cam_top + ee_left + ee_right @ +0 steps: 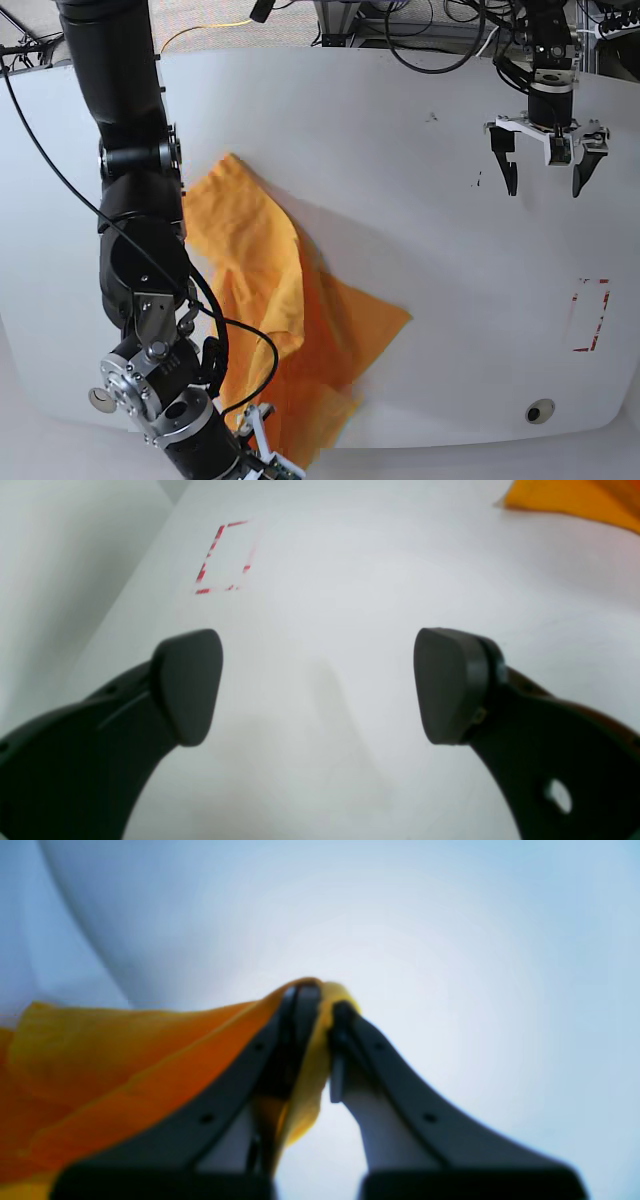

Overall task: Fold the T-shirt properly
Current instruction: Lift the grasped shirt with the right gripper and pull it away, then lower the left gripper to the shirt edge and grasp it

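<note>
A crumpled orange T-shirt (290, 320) is carried by the white table (400, 200), beside a red dashed rectangle (588, 316).

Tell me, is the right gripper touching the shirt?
Touching. The right wrist view shows the right gripper shut on a fold of the shirt, cloth pinched between its fingers.

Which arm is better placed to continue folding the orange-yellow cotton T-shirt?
The right. The right gripper is shut on the orange-yellow cotton T-shirt, while the left gripper hangs open over the bare white table, away from the cloth.
</note>
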Tool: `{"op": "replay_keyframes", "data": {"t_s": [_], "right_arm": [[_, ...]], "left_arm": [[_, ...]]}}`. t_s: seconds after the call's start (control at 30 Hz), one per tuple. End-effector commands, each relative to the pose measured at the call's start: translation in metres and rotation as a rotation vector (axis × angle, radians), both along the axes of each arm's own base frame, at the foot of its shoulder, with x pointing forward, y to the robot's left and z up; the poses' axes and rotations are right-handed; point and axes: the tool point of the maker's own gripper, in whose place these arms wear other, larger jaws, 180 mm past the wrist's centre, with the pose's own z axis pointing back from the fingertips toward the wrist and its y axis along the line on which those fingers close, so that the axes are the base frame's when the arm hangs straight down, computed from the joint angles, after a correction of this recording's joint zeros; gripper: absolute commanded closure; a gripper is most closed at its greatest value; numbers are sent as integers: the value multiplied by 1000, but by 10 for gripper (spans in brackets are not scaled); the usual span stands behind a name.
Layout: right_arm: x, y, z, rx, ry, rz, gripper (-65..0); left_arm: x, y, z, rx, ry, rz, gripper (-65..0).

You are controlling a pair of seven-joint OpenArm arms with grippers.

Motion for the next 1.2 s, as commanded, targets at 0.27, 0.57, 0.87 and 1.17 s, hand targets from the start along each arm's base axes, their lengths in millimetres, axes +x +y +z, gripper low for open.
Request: {"op": "replay_keyframes", "data": {"t_s": [0.27,0.57,0.87,1.17], "right_arm": [[-5,-2,54,15,-124,1,0],[-4,-1,44,16,-102,2,0],[-3,-3,30,21,-72,-4,0],[-2,-7,23,16,-59,-12,0]], "left_arm": [[72,-19,25,-54,21,-3,-574],[138,-57,5,-330,164,-69,-568],[183,-79,-32,-482,273,-64,-568],[218,-106,-71,-578,329,-65,-567]]}}
